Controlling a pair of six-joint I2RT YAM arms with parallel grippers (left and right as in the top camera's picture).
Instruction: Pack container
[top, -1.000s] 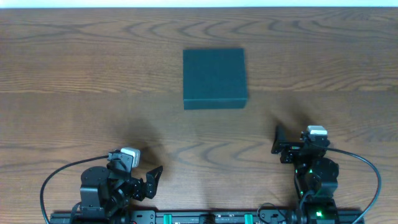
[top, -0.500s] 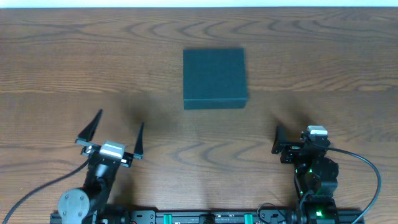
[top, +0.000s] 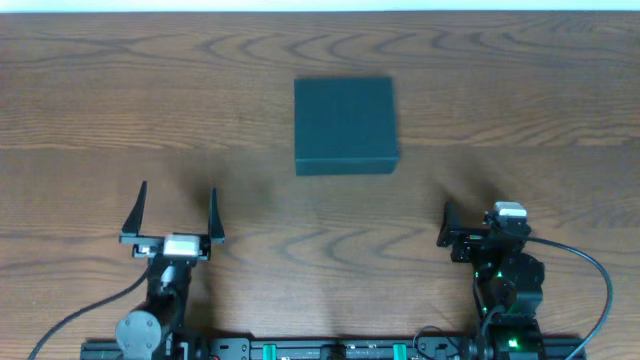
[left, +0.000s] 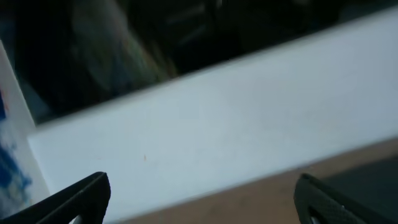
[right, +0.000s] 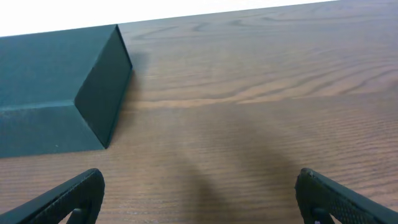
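The container (top: 345, 125) is a dark teal square box with its lid shut, lying on the wooden table at the middle far side. It also shows at the left of the right wrist view (right: 50, 93). My left gripper (top: 177, 212) is open and empty, raised at the near left with its fingers pointing away, well short of the box. In the left wrist view (left: 205, 208) its fingers are spread, with a blurred white band, dark background, brown table and part of the dark box behind them. My right gripper (top: 478, 232) sits at the near right, open and empty (right: 205, 205), low over bare table.
The wooden table (top: 120, 120) stretches wide to both sides of the box. Black cables (top: 590, 270) loop beside the arm bases along the near edge. A white strip (top: 320, 5) borders the far edge.
My left arm has unfolded from its tucked pose, lifted, and kept its gripper open, and the fingers now point straight away. The right arm and the box have not moved.
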